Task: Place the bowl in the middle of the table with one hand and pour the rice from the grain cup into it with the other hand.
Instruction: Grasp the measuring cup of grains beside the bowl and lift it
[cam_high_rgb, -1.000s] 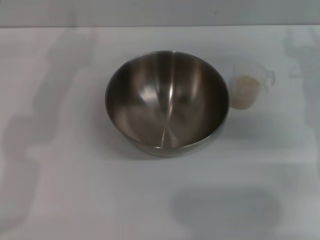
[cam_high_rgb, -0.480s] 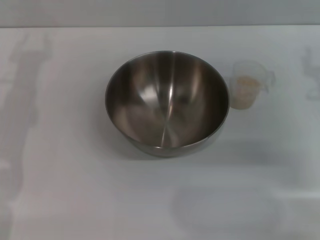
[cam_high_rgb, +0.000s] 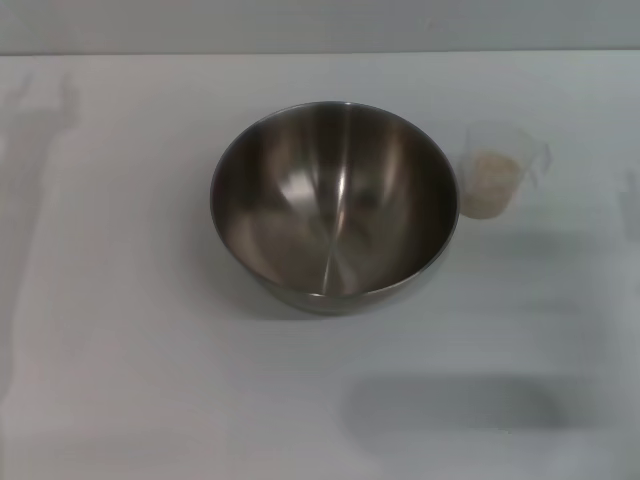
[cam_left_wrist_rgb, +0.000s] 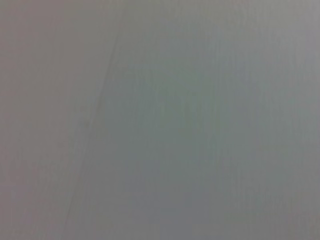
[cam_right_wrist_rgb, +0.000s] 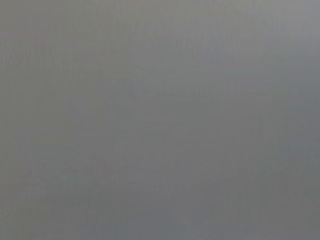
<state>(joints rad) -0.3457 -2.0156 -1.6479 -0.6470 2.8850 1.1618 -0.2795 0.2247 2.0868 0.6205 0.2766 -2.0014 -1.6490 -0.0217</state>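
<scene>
nothing on the table (cam_high_rgb: 120, 380) moved: one bowl (cam_high_rgb: 335, 205), one grain cup (cam_high_rgb: 497, 170) of rice (cam_high_rgb: 494, 180); jaws unseen.

table (cam_high_rgb: 120, 380) bears bowl (cam_high_rgb: 334, 205) (cup (cam_high_rgb: 497, 172) beside)

Head camera looks steeply down on the table (cam_high_rgb: 120, 380) (both wrist cameras show featureless grey).

bare test bench: plain white table (cam_high_rgb: 120, 380), blank grey wall behind
</scene>
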